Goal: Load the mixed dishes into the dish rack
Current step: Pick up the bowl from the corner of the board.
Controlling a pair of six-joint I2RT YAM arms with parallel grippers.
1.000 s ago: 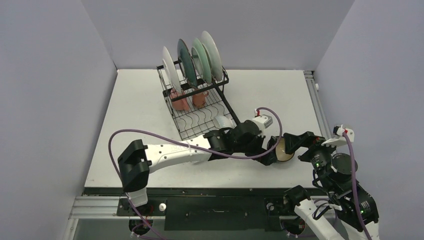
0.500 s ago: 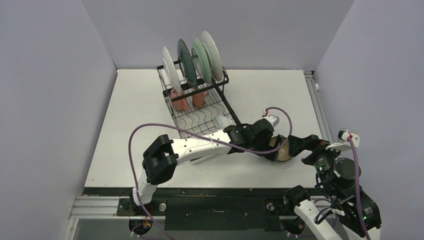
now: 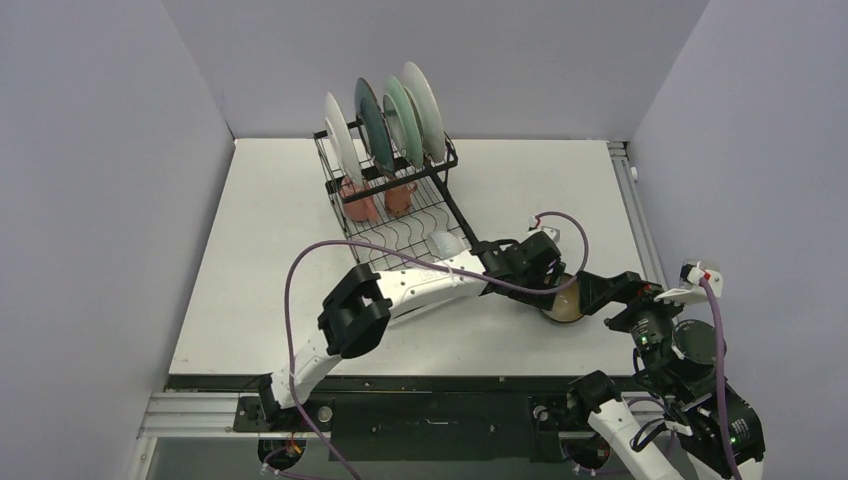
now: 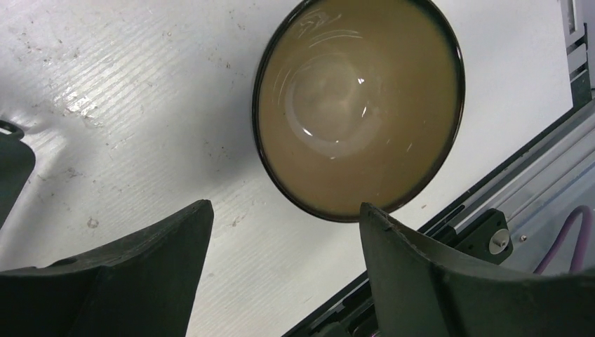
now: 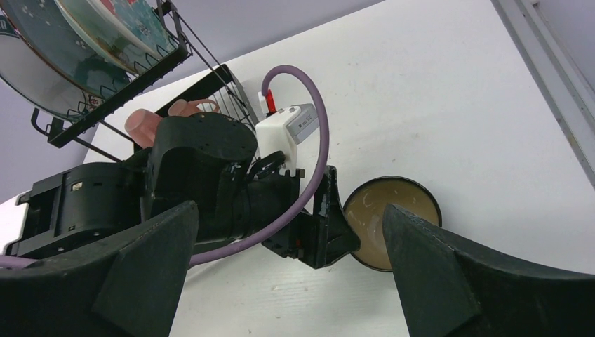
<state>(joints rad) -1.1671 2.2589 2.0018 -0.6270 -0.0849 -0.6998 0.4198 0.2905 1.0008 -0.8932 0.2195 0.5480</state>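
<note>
White-and-black left arm [image 3: 430, 285] stretched rightward, jaws apart beside brown-gold bowl [image 4: 358, 105]

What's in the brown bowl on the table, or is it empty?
Empty. The left wrist view looks straight into the brown bowl, and only its shiny tan inside shows, with nothing lying in it.

Brown-gold bowl [image 4: 358, 105] sits upright, right of center in the top view, with a dark rim and a glossy tan inside. The black wire dish rack [image 3: 395, 245] is upper center, with at least five plates [image 3: 372, 122] standing in its slots and two pink mugs [image 3: 362, 205] underneath.
</note>
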